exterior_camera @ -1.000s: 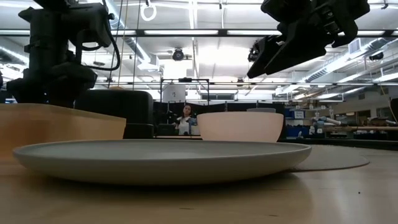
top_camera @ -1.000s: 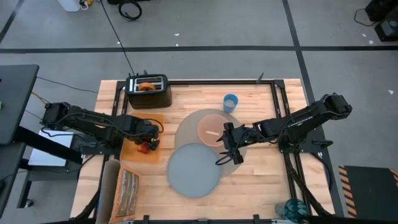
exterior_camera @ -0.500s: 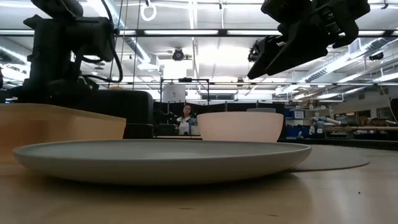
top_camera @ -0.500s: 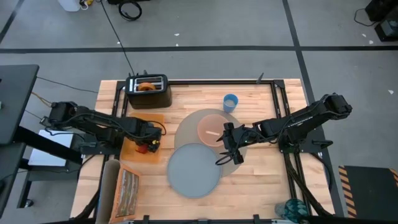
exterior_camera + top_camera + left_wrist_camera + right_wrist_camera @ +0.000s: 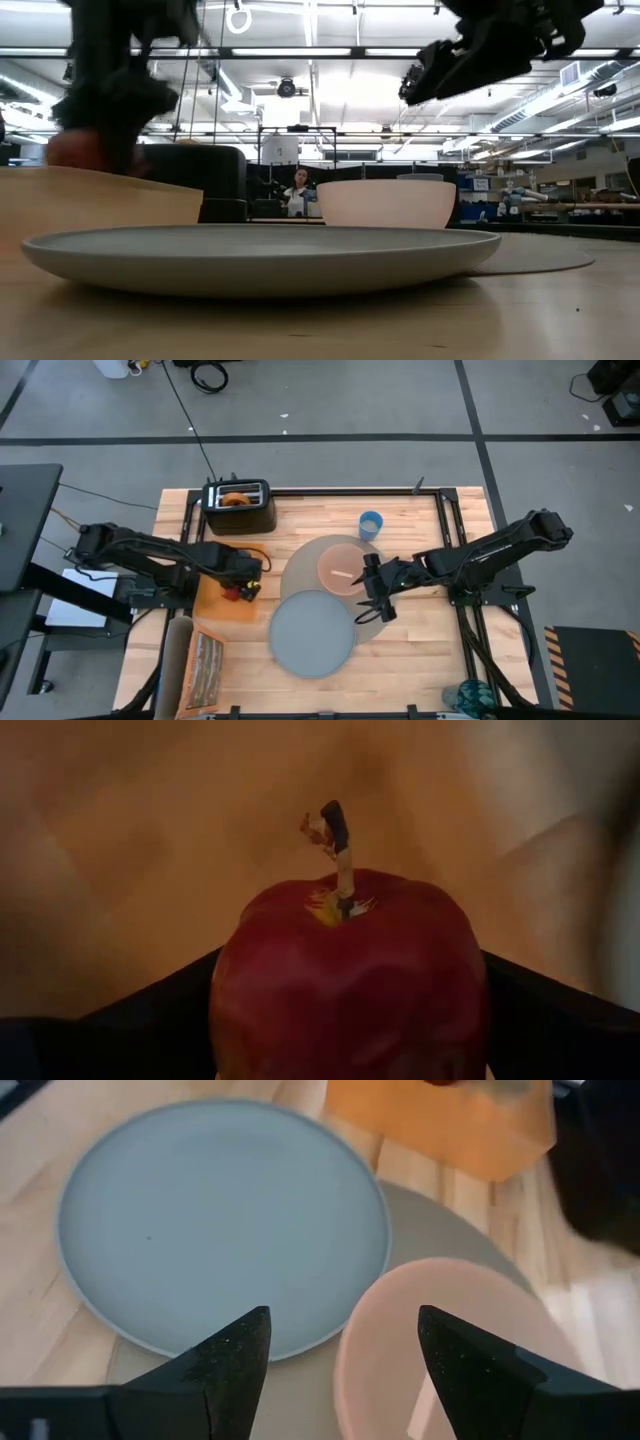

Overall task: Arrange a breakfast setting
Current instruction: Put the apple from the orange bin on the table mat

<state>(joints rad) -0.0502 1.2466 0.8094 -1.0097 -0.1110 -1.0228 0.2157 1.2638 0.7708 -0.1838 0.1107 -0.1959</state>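
My left gripper (image 5: pixel 241 584) hangs over the orange bin (image 5: pixel 215 600) at the table's left, shut on the red apple (image 5: pixel 348 982). The grey plate (image 5: pixel 312 632) lies on the near part of the round mat (image 5: pixel 300 565). The pink bowl (image 5: pixel 342 568) stands on the mat's far part with a pale strip in it. My right gripper (image 5: pixel 340 1365) hovers open above the mat's right side, between plate and bowl, touching nothing. The blue cup (image 5: pixel 371 525) stands farther back. A bagel (image 5: pixel 236 500) sticks up out of the black toaster (image 5: pixel 238 508). My left gripper pinches the apple between its two fingers (image 5: pixel 150 1020), one on each side of the apple's round flank (image 5: pixel 228 1005). The fingers come from above, pointing down. The apple sits upright, stem up, and in the low view it shows just above the bin's top.
A flat holder with striped contents (image 5: pixel 207 668) and a roll (image 5: pixel 180 655) lie at the near left corner. Bare wood (image 5: pixel 420 650) lies near and right of the plate. A black frame (image 5: pixel 450 510) runs along the table's right side.
My left gripper has risen over the orange bin, and the apple has come up with it; the apple now shows under the gripper in the low view. My right gripper has risen slightly and stayed open.
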